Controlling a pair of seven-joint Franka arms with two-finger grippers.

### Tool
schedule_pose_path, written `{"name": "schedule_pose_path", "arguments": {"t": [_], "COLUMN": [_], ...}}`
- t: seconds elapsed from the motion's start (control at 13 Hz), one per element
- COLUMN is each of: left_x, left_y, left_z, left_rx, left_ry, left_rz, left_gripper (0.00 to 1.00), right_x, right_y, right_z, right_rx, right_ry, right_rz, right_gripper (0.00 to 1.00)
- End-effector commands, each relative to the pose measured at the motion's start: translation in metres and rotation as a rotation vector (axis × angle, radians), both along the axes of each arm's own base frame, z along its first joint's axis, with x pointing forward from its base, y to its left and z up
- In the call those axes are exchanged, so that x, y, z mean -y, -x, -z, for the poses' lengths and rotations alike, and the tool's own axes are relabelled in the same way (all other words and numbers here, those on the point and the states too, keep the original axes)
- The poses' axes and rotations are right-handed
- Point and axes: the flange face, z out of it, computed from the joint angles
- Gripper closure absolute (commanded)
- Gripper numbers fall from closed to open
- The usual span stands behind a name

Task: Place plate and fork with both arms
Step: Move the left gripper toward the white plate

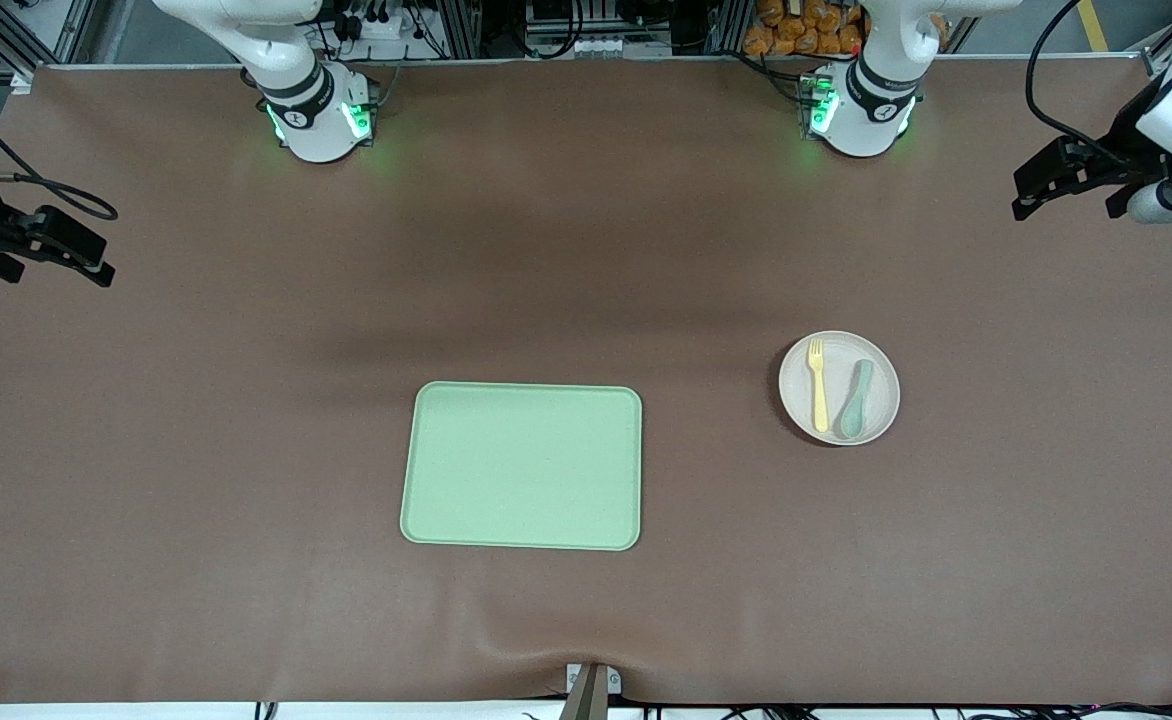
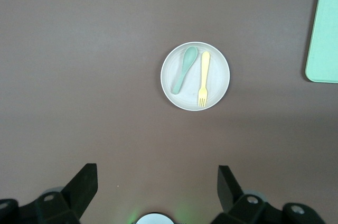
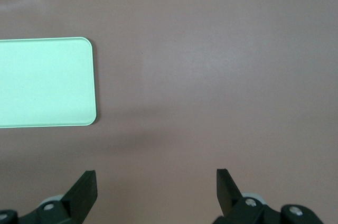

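1. The plate (image 1: 839, 388) lies toward the left arm's end, the fork (image 1: 818, 384) and a spoon (image 1: 857, 398) resting on it
2. Both are judged light and stiff; the plate's rim and the fork's slim handle are best gripped
3. The left gripper (image 2: 157, 183) and right gripper (image 3: 156, 184) are held high, fingers spread, nothing held

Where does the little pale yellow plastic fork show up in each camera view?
Front view: the slim pale-yellow plastic fork lies on the small round beige plate, beside a grey-green spoon.
Left wrist view: mid-picture, on that plate.
Right wrist view: not in it.
Shared landmark: the rectangular light-green tray.
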Motion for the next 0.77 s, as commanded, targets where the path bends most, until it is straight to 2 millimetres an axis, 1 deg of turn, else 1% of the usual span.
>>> {"name": "schedule_pose_path", "arguments": {"t": [0.0, 0.15, 0.23, 0.31, 0.39, 0.46, 0.62, 0.69], "left_x": [-0.003, -0.005, -0.006, -0.006, -0.008, -0.008, -0.03, -0.039], "left_y": [0.004, 0.001, -0.005, -0.011, -0.014, -0.02, -0.038, -0.048], "left_z": [-0.008, -0.012, -0.014, -0.014, -0.01, 0.002, 0.04, 0.063], "left_rx": [0.01, 0.012, 0.018, 0.022, 0.013, -0.012, -0.074, -0.102], "left_ry": [-0.022, -0.023, -0.024, -0.034, -0.035, -0.037, -0.02, 0.003], "left_rz": [-0.007, -0.011, -0.014, -0.009, 0.005, 0.023, -0.021, -0.042], "left_gripper": [0.0, 0.0, 0.0, 0.0, 0.0, 0.0, 0.0, 0.0], "right_x": [0.001, 0.001, 0.001, 0.001, 0.001, 0.001, 0.001, 0.001], "right_y": [-0.002, -0.002, -0.002, -0.002, -0.002, -0.002, -0.002, -0.002], "right_z": [-0.002, -0.002, -0.002, -0.002, -0.002, -0.002, -0.002, -0.002], "right_rx": [-0.003, -0.003, -0.003, -0.003, -0.003, -0.003, -0.003, -0.003], "right_ry": [0.011, 0.011, 0.011, 0.011, 0.011, 0.011, 0.011, 0.011], "right_rz": [-0.011, -0.011, -0.011, -0.011, -0.011, -0.012, -0.011, -0.011], "right_gripper": [0.0, 0.0, 0.0, 0.0, 0.0, 0.0, 0.0, 0.0]}}
